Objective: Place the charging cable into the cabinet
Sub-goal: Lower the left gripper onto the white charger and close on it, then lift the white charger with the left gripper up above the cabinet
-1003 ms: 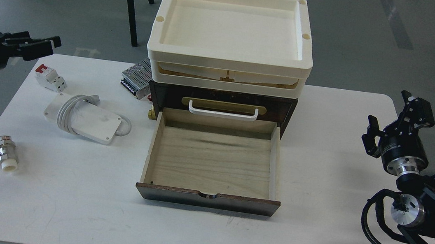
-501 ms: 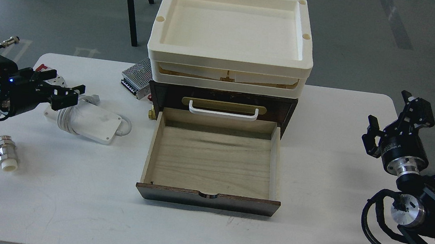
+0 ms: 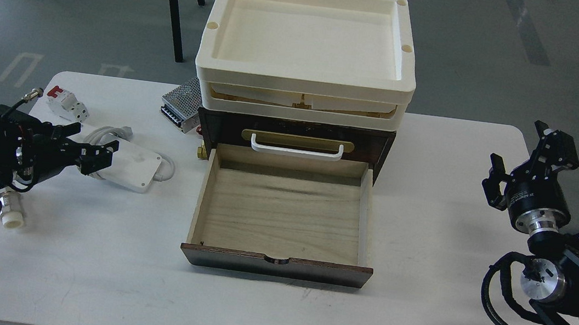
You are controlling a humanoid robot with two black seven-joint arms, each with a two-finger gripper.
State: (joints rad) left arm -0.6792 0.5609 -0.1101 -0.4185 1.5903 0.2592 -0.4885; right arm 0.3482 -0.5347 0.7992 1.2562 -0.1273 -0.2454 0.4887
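The charging cable (image 3: pixel 133 165), a flat white brick with white cord coiled round it, lies on the table left of the cabinet. My left gripper (image 3: pixel 86 144) is open and sits over the brick's left end, hiding that end and part of the coil. I cannot tell whether the fingers touch it. The dark-brown cabinet (image 3: pixel 383 146) stands mid-table with its light wood drawer (image 3: pixel 283 217) pulled out and empty. It has a white handle (image 3: pixel 297 148) above the drawer and cream trays (image 3: pixel 305 76) stacked on top. My right gripper (image 3: pixel 524 161) is open and empty at the far right, away from everything.
A silver perforated power supply box (image 3: pixel 180 100) sits behind the cabinet's left corner. A red-and-white breaker (image 3: pixel 68 103) lies at the back left. A metal valve (image 3: pixel 11 212) sits under my left arm. The drawer front (image 3: pixel 277 266) juts toward the table's front edge.
My left arm has come down from a raised spot at the far left and moved right and forward, bringing its open gripper over the brick's left end. The right arm has not moved.
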